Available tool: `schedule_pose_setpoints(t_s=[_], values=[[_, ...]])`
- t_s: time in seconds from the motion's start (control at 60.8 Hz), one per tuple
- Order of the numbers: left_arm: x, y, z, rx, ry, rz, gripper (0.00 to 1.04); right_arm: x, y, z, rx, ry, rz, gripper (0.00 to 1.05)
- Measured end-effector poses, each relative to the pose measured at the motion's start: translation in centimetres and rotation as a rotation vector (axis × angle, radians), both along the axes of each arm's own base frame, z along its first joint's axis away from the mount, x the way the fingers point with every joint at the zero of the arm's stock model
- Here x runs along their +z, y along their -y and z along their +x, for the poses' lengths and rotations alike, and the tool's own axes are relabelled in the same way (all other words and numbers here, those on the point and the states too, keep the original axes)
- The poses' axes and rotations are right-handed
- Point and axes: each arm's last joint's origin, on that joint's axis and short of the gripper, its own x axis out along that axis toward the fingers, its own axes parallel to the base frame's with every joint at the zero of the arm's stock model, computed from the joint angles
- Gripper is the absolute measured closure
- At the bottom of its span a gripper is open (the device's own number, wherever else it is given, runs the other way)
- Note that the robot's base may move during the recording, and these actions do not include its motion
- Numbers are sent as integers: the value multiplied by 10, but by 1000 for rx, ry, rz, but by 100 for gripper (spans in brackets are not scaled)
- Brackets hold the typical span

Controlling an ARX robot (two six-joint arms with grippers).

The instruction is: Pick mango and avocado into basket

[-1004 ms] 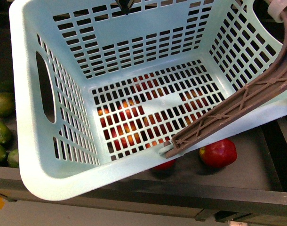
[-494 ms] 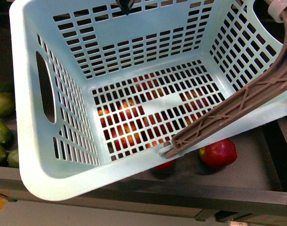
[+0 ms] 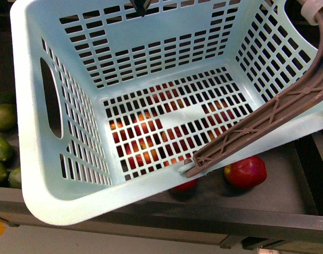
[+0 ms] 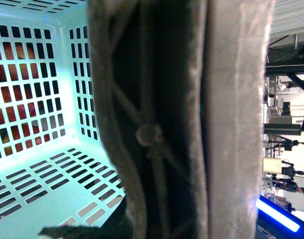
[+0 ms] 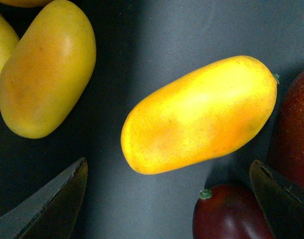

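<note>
Lower the right pincer, wide open and empty, straight over the mango; close softly around its middle.

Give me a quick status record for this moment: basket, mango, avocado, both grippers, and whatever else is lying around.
basket: fills front view, nothing inside
mango: lying on dark surface, not gripped
right gripper: open, fingertips wide apart, mango framed between them
left gripper: cannot tell; basket handle fills its view
avocado: not identifiable; green fruits left of basket
other: red fruit by basket's near edge; second mango nearby
</note>
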Motion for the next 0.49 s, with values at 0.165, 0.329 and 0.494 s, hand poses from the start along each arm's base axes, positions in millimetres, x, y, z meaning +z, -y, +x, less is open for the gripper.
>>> schedule_pose_setpoints(t_s=[0.165, 0.329, 0.494], values=[[0, 0, 0, 0, 0, 0, 91, -6, 6, 2, -12, -14, -1, 9], [0, 0, 0, 1, 0, 0, 91, -13, 10, 5, -16, -25, 2, 9], [0, 0, 0, 0, 0, 0, 91, -17, 13, 8, -19, -35, 0, 9]])
